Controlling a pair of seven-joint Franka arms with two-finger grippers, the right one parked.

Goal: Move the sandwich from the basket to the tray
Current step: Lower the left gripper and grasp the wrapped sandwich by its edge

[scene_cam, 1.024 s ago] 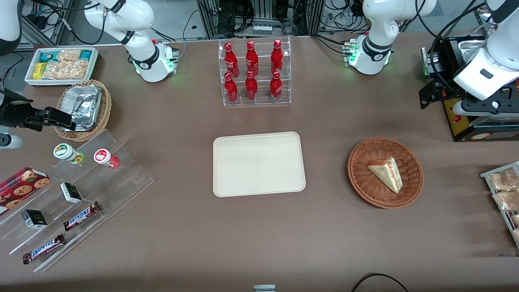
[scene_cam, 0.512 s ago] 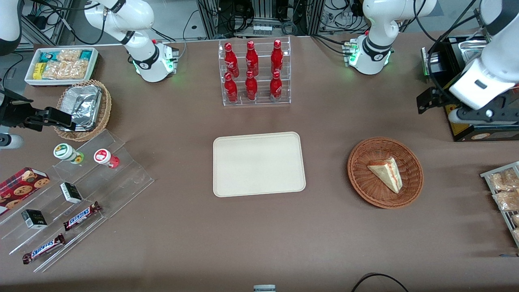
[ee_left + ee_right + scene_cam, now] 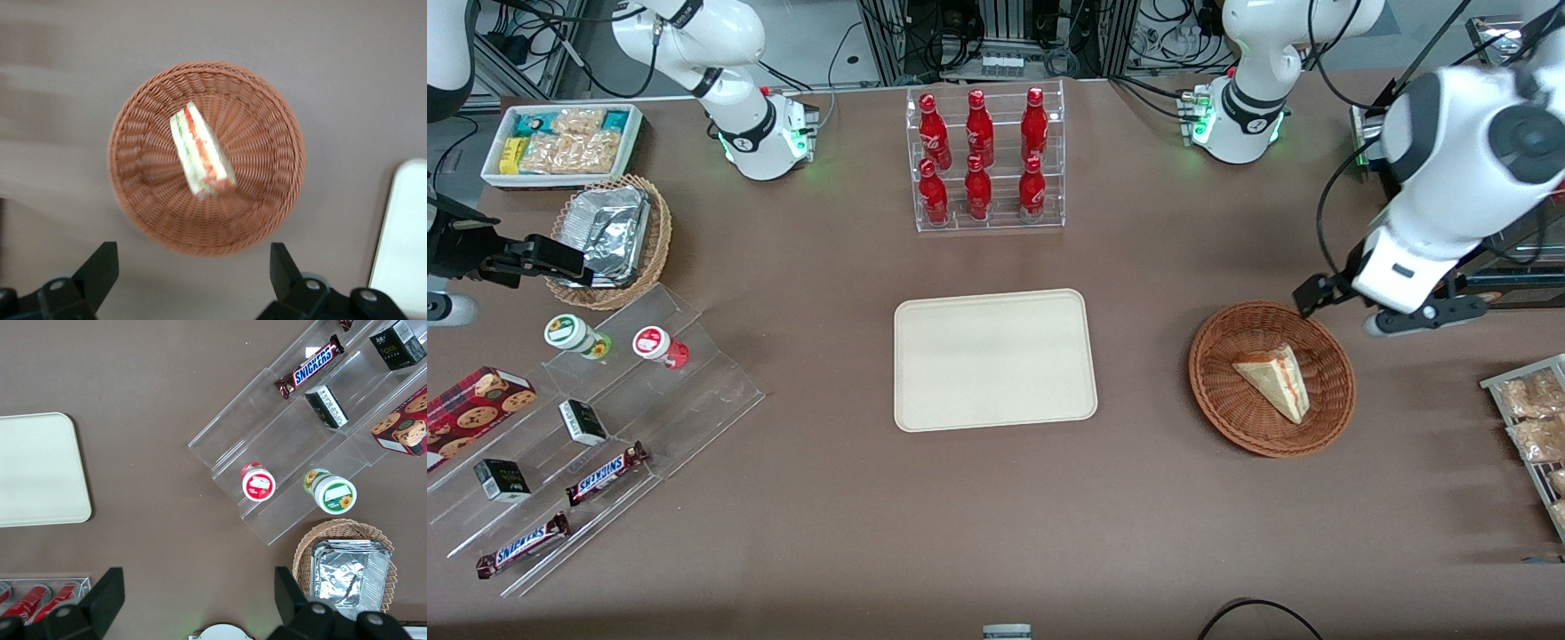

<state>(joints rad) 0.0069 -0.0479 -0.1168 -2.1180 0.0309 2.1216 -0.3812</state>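
Observation:
The sandwich [image 3: 1276, 380], a pale wedge with red and green filling, lies in the round reddish-brown wicker basket [image 3: 1227, 418]. The cream tray [image 3: 994, 360] lies bare at the table's middle, beside the basket toward the parked arm's end. My left gripper [image 3: 1392, 307] hovers above the table at the basket's rim, a little farther from the front camera than the sandwich. In the left wrist view the gripper [image 3: 192, 273] is open and empty, with the basket [image 3: 267, 133] and sandwich [image 3: 200, 153] just ahead of its fingertips and the tray's edge [image 3: 407, 240] showing.
A clear rack of red bottles [image 3: 983, 160] stands farther back than the tray. A black device [image 3: 1449, 267] and a wire rack of snack packets [image 3: 1529, 418] sit at the working arm's end. Acrylic steps with snacks [image 3: 596, 418] lie toward the parked arm's end.
My left arm has swung from above the black device down and nearer the front camera, and its gripper is now at the basket's rim. The sandwich, basket and tray have not moved.

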